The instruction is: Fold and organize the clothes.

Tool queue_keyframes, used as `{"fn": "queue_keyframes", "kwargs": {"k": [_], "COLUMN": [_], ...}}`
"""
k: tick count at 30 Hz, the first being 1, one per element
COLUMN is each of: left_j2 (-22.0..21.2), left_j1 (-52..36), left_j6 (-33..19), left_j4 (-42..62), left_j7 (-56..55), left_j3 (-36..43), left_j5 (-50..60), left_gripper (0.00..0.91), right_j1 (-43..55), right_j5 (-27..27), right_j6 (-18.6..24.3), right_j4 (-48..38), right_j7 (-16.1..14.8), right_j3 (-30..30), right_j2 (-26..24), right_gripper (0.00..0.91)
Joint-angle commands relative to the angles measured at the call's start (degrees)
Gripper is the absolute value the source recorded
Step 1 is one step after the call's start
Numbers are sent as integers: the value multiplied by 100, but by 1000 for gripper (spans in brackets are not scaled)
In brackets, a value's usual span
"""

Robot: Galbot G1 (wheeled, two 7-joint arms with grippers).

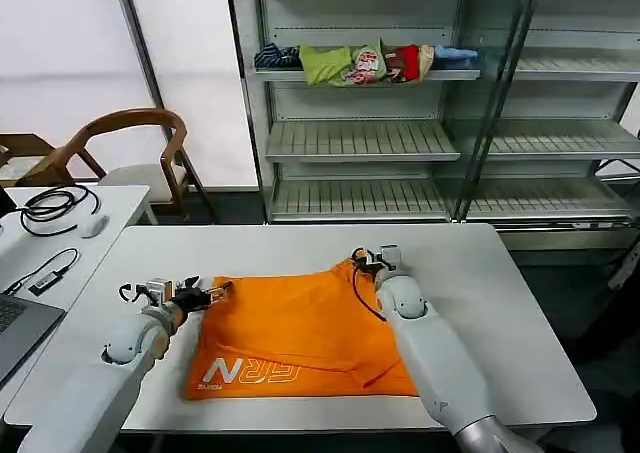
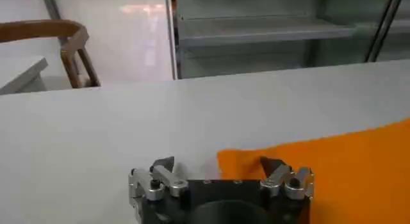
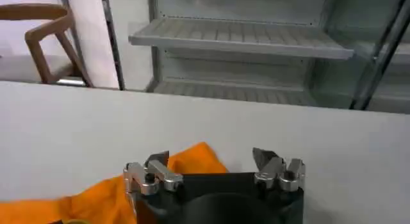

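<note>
White table (image 1: 500, 273) before shelving carries the orange T-shirt (image 1: 300, 333), partly folded, lettering at its near edge. Left gripper (image 1: 210, 294), jaws open, sits at the far-left corner; right gripper (image 1: 368, 263), jaws open, straddles the far-right corner, apparently for a paired fold

Both arms are reaching forward from the six o'clock edge of the head view, forearms angling inward. The left gripper (image 1: 215, 291) is sitting at about eight o'clock, its fingers (image 2: 164, 164) spread apart. The right gripper (image 1: 372, 260) is sitting just right of centre, near five o'clock, fingers (image 3: 264, 157) likewise parted.
</note>
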Motion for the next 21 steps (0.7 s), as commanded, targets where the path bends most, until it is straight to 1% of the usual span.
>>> {"fn": "queue_keyframes", "kwargs": {"k": [1, 7, 8, 9, 10, 11, 21], "left_j2": [-28, -27, -28, -26, -24, -25, -34], "left_j1": [-102, -100, -99, -97, -97, -95, -53], "left_j6": [-8, -12, -8, -1, -1, -1, -5], "left_j4": [181, 170, 169, 169, 170, 170, 123], "left_j7": [9, 10, 9, 15, 51, 57, 113], "left_j3": [41, 42, 46, 50, 51, 52, 58], "left_j5": [24, 23, 25, 29, 28, 29, 11], "left_gripper": [907, 907, 645, 373, 91, 30, 20], "right_j1": [91, 112, 115, 119, 122, 123, 123], "right_j5": [-53, -54, -52, -49, -44, -38, 12], "right_j6": [30, 46, 42, 31, 28, 26, 11], "right_j4": [-297, -371, -373, -365, -361, -359, -378], "right_j7": [-36, -51, -62, -73, -87, -95, -182], "right_j3": [8, 41, 45, 45, 46, 50, 70], "right_j2": [120, 136, 133, 120, 119, 122, 122], "right_gripper": [907, 907, 635, 262, 0, 0, 0]}}
